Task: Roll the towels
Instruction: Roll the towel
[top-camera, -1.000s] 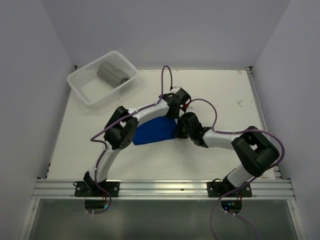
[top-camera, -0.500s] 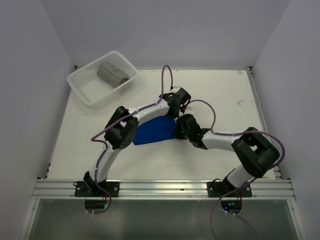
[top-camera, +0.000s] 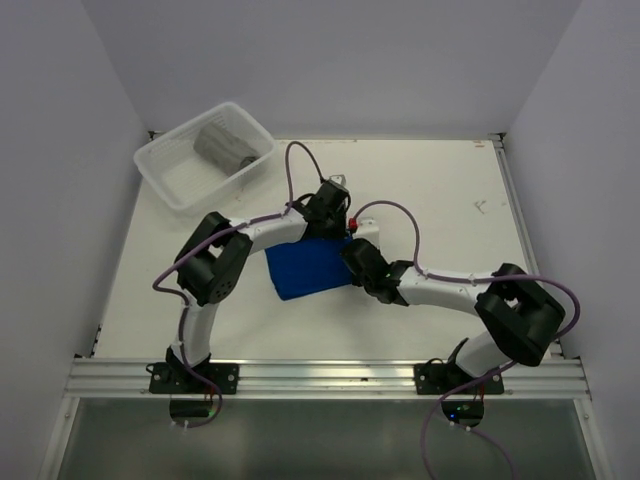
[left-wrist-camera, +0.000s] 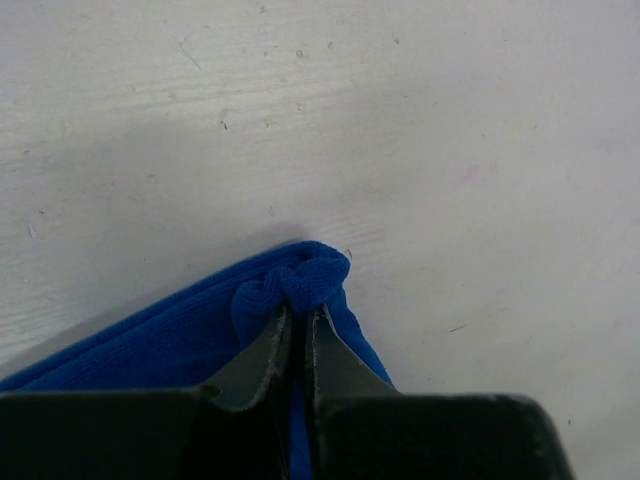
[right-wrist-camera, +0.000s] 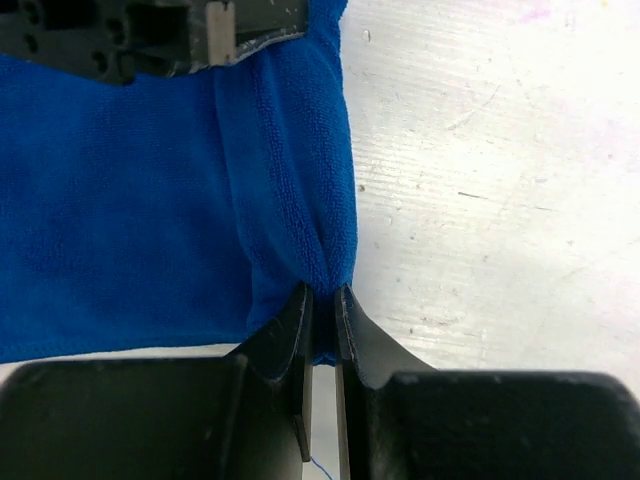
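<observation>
We see the white worktop (top-camera: 440, 190) whole only from the top camera. That view alone also shows the basket (top-camera: 175, 180) at the far left corner. In it lies the grey towel (top-camera: 222, 145), in a roll, well apart from both arms.

The blue towel (top-camera: 305, 268) lies spread at mid-worktop, between the two arms, which meet at its right edge. From above, the wrists cover that edge, so we cannot tell the grips there.

The wrist cameras supply them. The left wrist view shows the left hand (left-wrist-camera: 297, 312) clenched on one corner of the blue towel. The cloth bunches into a small knot just past the fingertips, with bare worktop beyond. The right wrist view shows the right hand (right-wrist-camera: 322, 295) pinching the same right edge at its near end, jaws almost together on the hem. Only this view shows a narrow band of cloth folded over along that edge. It runs up to the other hand's fingers at the top of the picture.
</observation>
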